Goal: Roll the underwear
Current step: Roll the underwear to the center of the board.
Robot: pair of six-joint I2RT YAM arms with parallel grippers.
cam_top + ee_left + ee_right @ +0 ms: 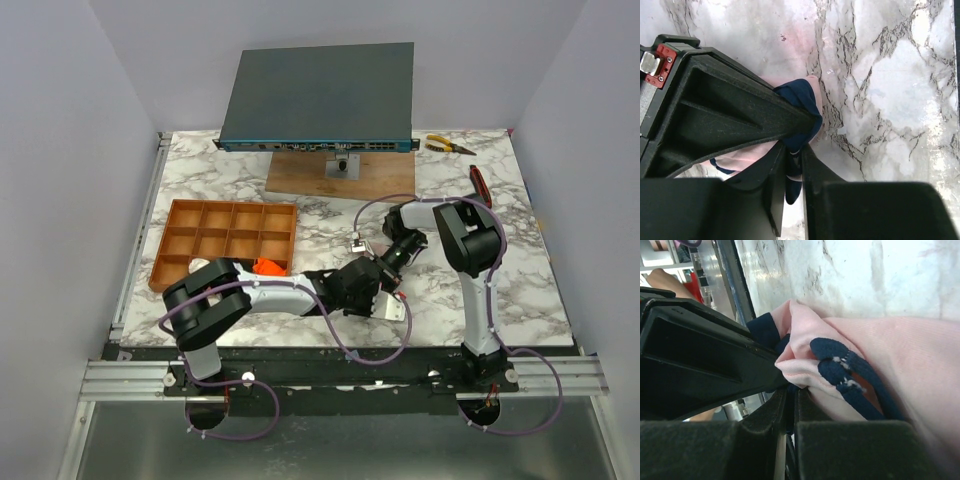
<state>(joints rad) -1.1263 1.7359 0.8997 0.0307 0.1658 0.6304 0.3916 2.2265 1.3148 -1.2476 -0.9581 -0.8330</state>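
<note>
At the front centre of the marble-patterned table (pixel 530 270), both arms met over one garment. The left gripper (pixel 802 142) stood with its jaws almost together, clamped on the pink underwear (pixel 799 100) at its dark navy edging; a strip of that edging hung down between the jaws. The garment lay bunched on the table surface under the left jaw. The right gripper (pixel 790 390) stood with its jaws together, pinching a fold of the same pink cloth beside a stitched navy band. An orange underwear (pixel 266 266) lay in the near right corner of the orange-brown compartment tray (pixel 168 255) at the left and well apart from both grippers. A dark flat unit (pixel 318 95) rested on a wooden board (pixel 300 178) at the rear. Yellow-handled pliers (pixel 447 146) lay near the rear right corner.
</note>
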